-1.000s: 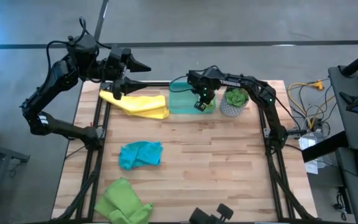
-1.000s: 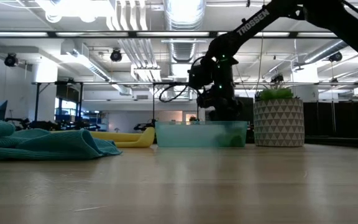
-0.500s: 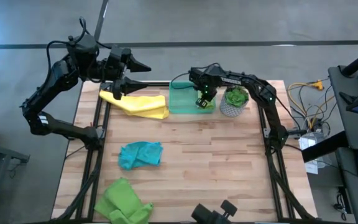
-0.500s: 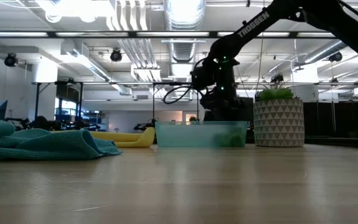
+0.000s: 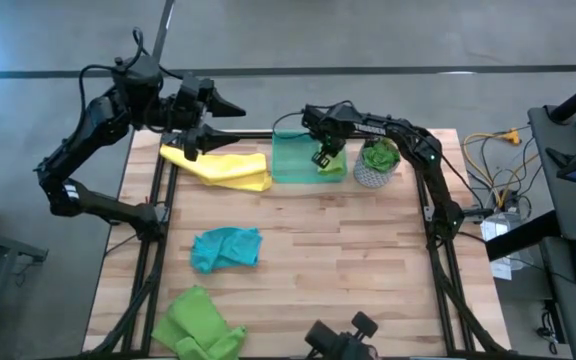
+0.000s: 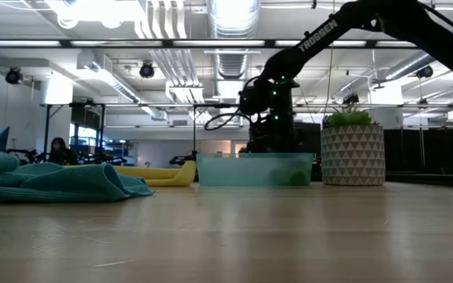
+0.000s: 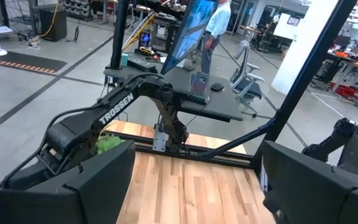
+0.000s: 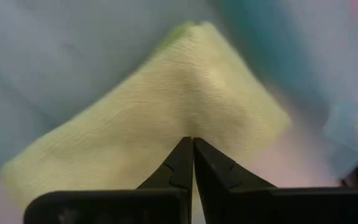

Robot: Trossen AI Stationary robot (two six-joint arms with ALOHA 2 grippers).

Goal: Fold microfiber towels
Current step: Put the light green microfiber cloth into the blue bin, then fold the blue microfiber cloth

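Note:
A folded lime green towel (image 8: 166, 106) lies in the translucent green tray (image 5: 288, 162) at the table's far side, also showing through the tray wall (image 6: 293, 178). My right gripper (image 5: 320, 155) points down into the tray, shut, its tips (image 8: 192, 142) at the towel's top. A yellow towel (image 5: 223, 166) lies far left, a teal towel (image 5: 226, 247) mid-table, and another lime green towel (image 5: 196, 325) at the near edge. My left gripper (image 5: 230, 122) is held high above the far left corner, open and holding nothing. My right gripper comes from above, its shut fingertips (image 8: 185, 155) meeting the top face of the folded lime green towel (image 8: 191, 124) near its middle. The towel lies flat on the tray floor. I cannot tell whether the tips press on it or hover just over it.
A potted plant in a patterned white pot (image 5: 373, 166) stands right beside the tray, close to my right arm. Bare wood lies across the table's middle and right (image 5: 368, 260). Cables hang off the right side (image 5: 493, 160).
My right gripper has shifted a little inside the tray toward the far edge, and its wrist has tipped and rolled slightly. It stays shut over the lime green towel, which has not moved.

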